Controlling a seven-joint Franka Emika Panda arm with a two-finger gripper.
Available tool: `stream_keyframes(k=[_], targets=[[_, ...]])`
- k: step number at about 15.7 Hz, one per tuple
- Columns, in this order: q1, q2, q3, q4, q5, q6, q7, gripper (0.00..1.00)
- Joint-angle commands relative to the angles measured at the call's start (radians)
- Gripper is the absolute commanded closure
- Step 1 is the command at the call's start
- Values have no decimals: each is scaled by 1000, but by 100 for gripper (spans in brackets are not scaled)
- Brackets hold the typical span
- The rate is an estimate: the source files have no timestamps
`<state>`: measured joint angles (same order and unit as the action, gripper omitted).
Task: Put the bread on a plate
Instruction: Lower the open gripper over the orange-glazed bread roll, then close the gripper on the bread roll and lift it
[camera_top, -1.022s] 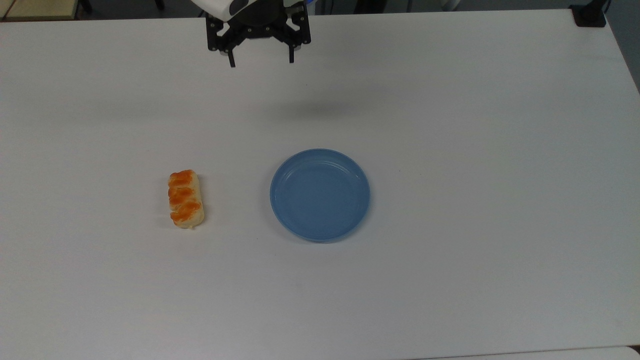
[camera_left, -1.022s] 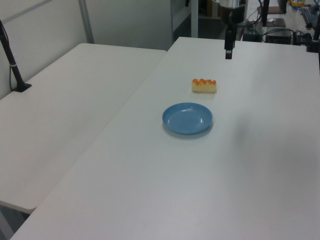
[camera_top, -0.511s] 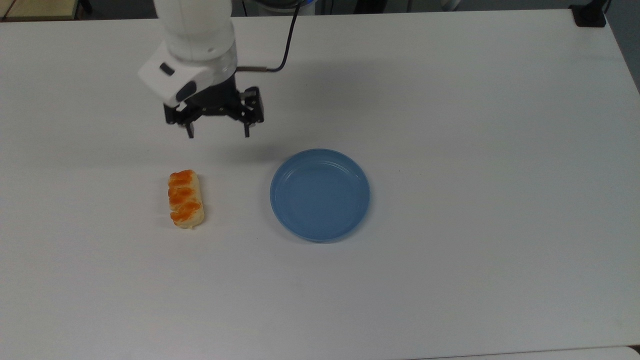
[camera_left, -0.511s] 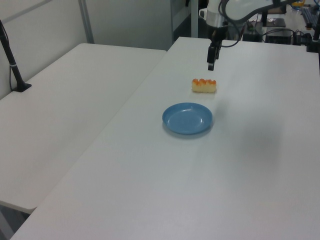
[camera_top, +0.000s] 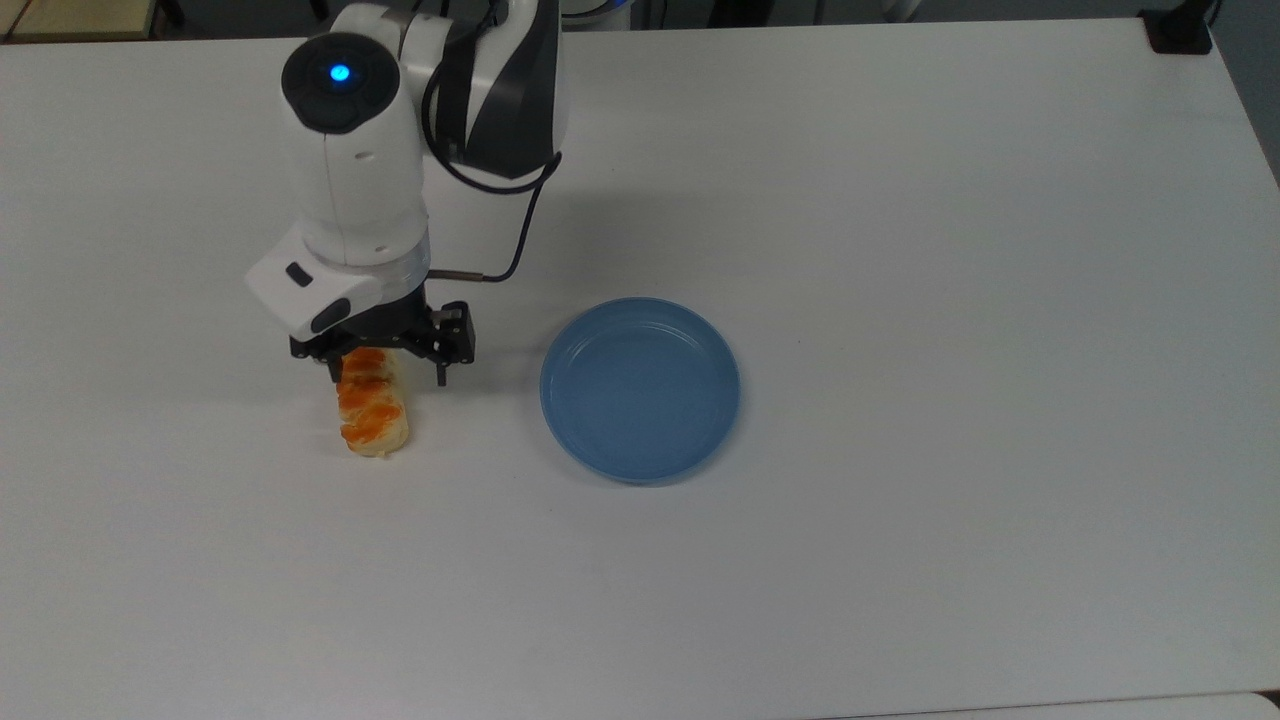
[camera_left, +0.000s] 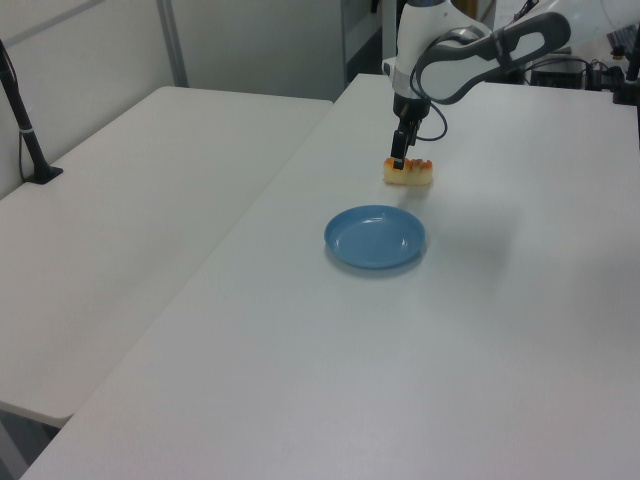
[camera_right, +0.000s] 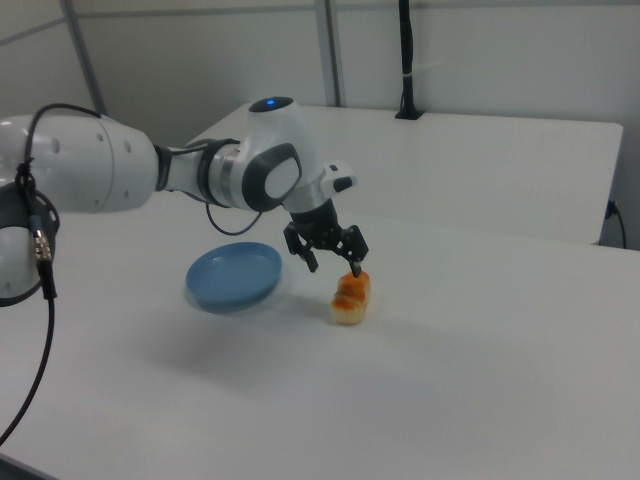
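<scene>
We hold the gripper (camera_top: 388, 376) spread wide over the bread's (camera_top: 372, 414) far end, nothing grasped, straddling it crosswise, plate (camera_top: 640, 389) empty at the top view's centre.

The braided bread (camera_top: 373, 415) lay flat on the table; the blue plate (camera_top: 640, 390) sat near it, apparently empty.
</scene>
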<state>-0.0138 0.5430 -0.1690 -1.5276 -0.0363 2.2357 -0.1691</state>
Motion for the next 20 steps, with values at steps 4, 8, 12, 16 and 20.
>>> stream_keyframes(k=[4, 8, 12, 16, 20], targets=[[3, 118, -44, 44, 7, 108, -21, 0], [6, 127, -43, 41, -16, 116, -21, 41], [8, 77, -41, 35, -1, 101, -40, 73], [27, 9, -30, 27, 41, 21, -35, 72], [150, -25, -26, 32, 113, -83, 44, 72]])
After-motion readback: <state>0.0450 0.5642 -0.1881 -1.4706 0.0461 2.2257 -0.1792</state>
